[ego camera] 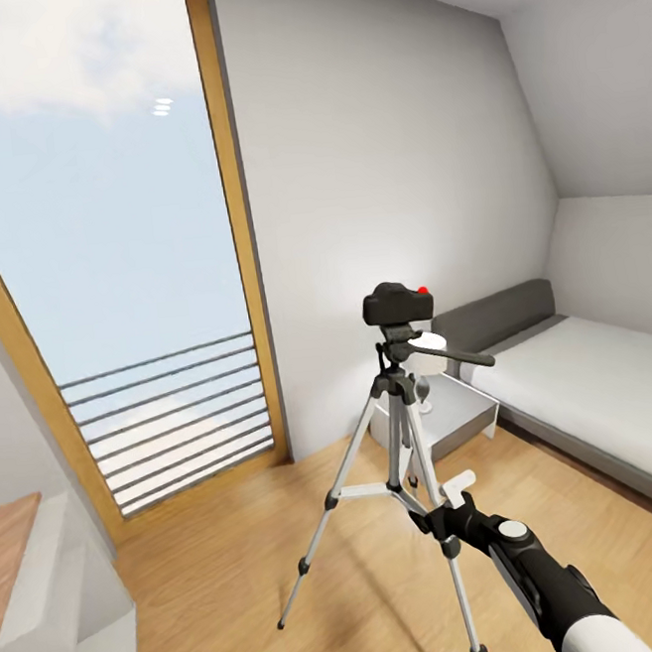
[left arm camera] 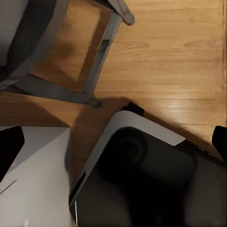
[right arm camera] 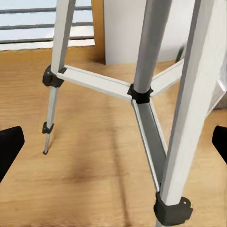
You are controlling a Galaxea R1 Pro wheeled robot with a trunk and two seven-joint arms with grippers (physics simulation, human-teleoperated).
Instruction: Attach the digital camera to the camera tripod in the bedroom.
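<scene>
The black digital camera, red spot on its top, sits on the head of the camera tripod, which stands on the bedroom's wood plank floor. The pan handle points right toward the bed. My right gripper is open, low beside the tripod's near leg and apart from it. In the right wrist view the silver legs and centre braces stand close ahead of the open right gripper, nothing between the fingers. My left gripper is open and empty, pointing down over my own dark base.
A tall wood-framed window with a railing lies to the left. Behind the tripod a grey nightstand carries a white-shaded lamp, next to the low bed at right. A white unit with a wooden top stands at near left.
</scene>
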